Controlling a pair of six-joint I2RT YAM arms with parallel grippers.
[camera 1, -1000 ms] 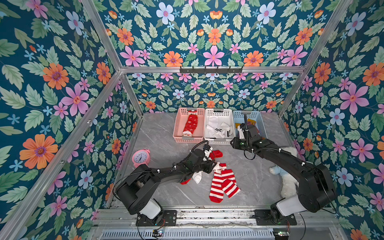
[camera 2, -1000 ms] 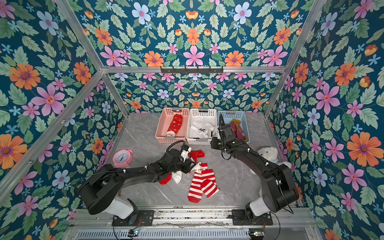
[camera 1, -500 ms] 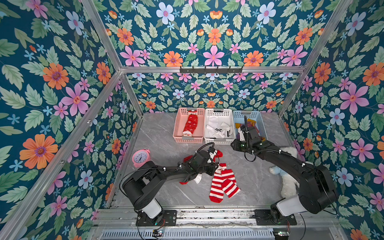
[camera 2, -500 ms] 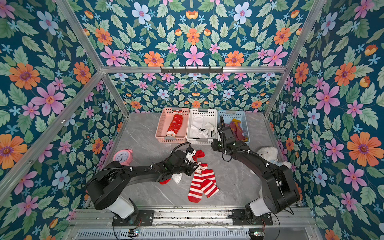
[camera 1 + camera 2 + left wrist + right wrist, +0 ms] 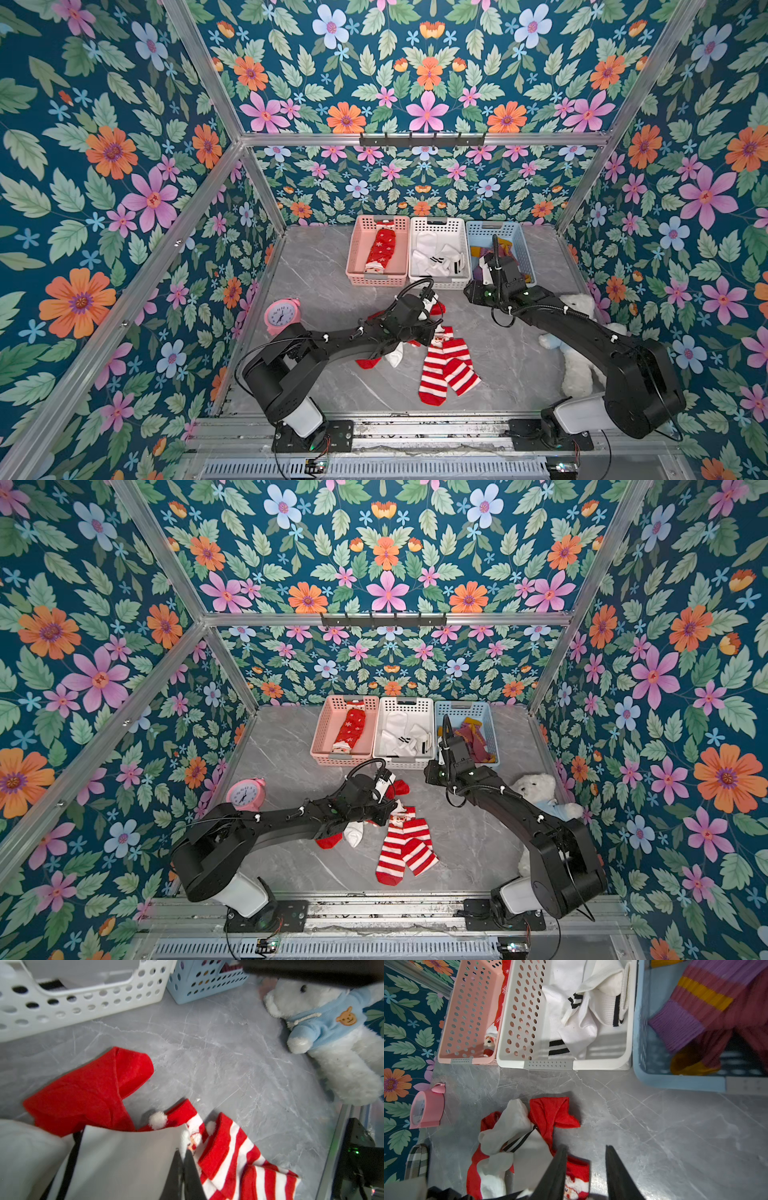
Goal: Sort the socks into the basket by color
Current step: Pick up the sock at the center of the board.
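- Now: left end effector (image 5: 181, 1150) pressed together low in the loose pile on the grey marble desk (image 5: 316, 266), right where a white sock with a black band (image 5: 395, 356) meets the Santa cuffs of two red-and-white striped socks (image 5: 434, 374); which fabric is caught cannot be told.
- Risk: pinch takes two layers, so a wrong colour rides along into a basket; plain red sock (image 5: 83, 1093) just beside could drag too.
- Risk: thin edge grip, sock may slip out on the lift.
- Risk: right end effector (image 5: 585, 1148), spread and empty, hangs by the blue plastic basket (image 5: 492, 228); may block the left arm's way to the white perforated basket (image 5: 436, 226) or pink perforated basket (image 5: 376, 281).
- Versus a second ago: left arm lower and reached toward the striped pair, jaws gone from part-open to closed; right arm about where it was, same spread.
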